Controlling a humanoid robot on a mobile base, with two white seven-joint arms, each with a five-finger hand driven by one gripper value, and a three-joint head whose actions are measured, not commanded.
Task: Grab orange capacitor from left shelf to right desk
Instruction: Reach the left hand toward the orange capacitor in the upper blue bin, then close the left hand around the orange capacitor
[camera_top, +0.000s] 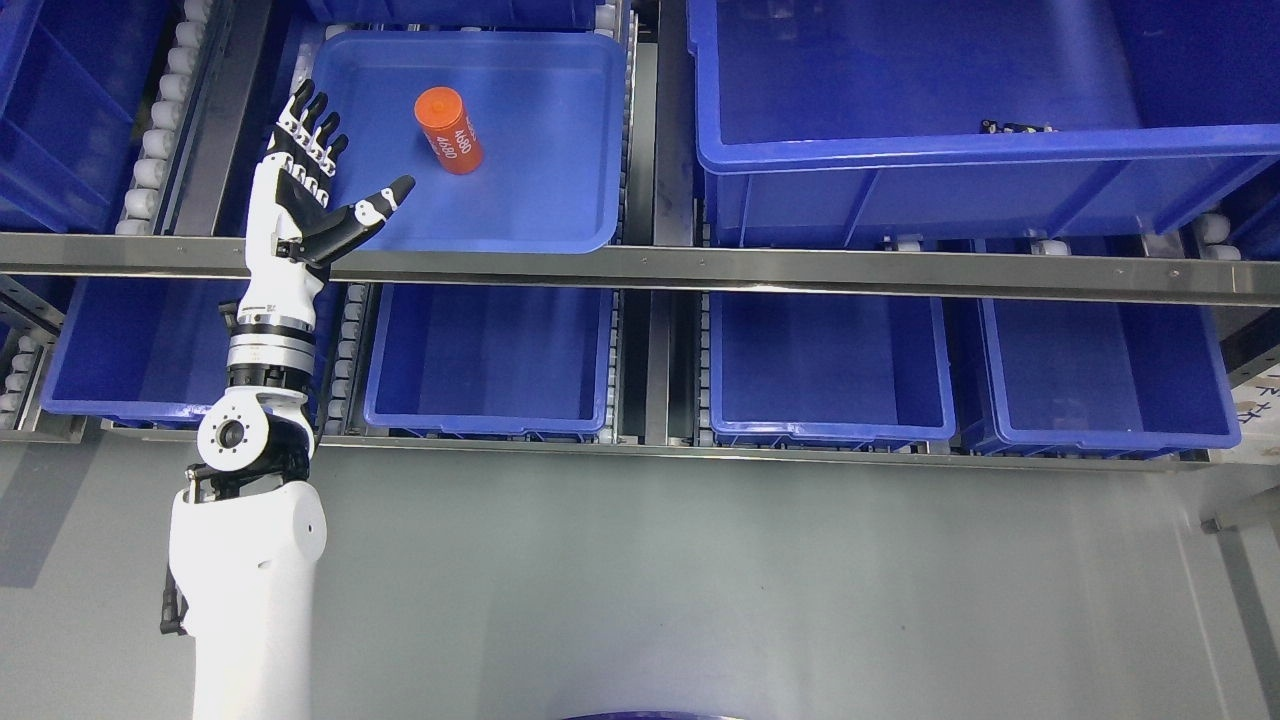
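Nearest, left arm rising from the lower left, white forearm crossing the steel shelf rail (800, 268). Beyond that, left hand (318, 190) raised over the near-left corner of the shallow blue tray (560, 225), fingers (310, 125) spread and straight, thumb stretched out toward the right, holding nothing. Further on, just past the thumb tip and a little to its right, orange capacitor (448, 130) standing upright on the tray floor, apart from the hand, white printing on its side. Probably light and rigid, smooth casing likely slippery, apt to roll. Best gripped across the middle of the cylinder, thumb opposing fingers. Right hand out of sight.
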